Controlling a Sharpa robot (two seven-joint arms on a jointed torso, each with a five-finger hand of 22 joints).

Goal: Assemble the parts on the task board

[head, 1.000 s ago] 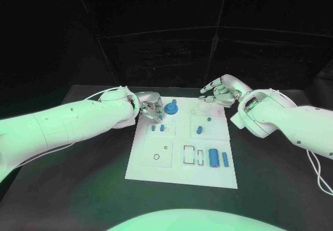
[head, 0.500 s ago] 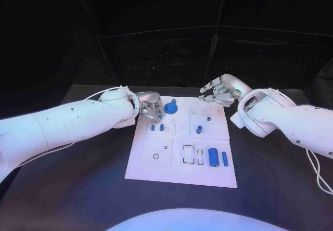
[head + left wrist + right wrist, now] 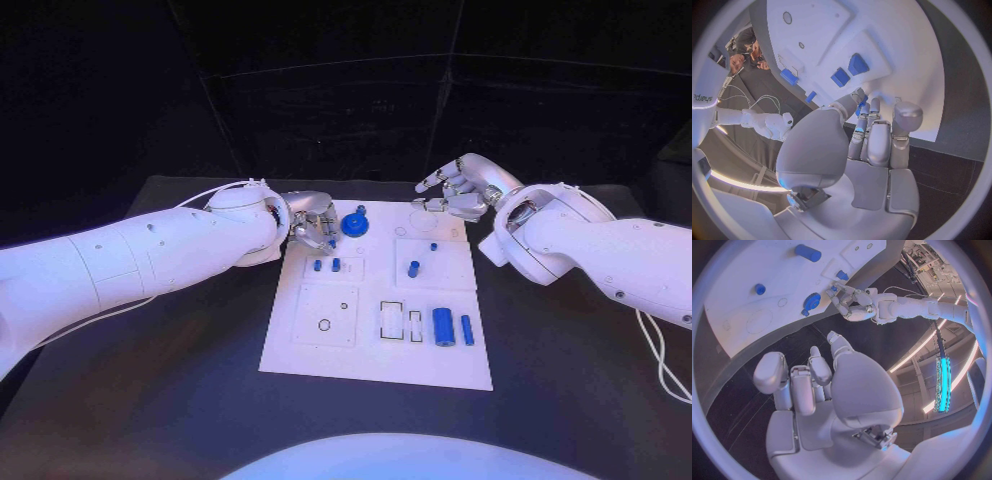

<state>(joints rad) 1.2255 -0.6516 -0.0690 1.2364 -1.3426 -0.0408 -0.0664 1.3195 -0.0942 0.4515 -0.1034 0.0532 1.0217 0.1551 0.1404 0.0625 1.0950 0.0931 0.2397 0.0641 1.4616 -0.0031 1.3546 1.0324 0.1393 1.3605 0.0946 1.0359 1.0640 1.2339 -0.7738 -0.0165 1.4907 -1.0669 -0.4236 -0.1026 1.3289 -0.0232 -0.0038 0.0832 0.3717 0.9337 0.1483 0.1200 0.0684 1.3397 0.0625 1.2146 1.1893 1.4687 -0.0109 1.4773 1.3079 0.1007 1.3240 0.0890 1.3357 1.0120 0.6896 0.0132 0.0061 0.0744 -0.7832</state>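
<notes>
- Fingers of the left hand (image 3: 313,226) curl together at the far left corner of the white board (image 3: 378,366), beside the round blue knob (image 3: 355,226); whether they pinch anything, I cannot tell.
- Right hand (image 3: 459,191) hovers beyond the far edge, fingers loosely apart, holding nothing.
- Small blue pegs (image 3: 326,266) look light, hard and slippery; best pinched by their sides.
- Two blue cylinders (image 3: 453,328) lie close together, nearer the robot.
</notes>
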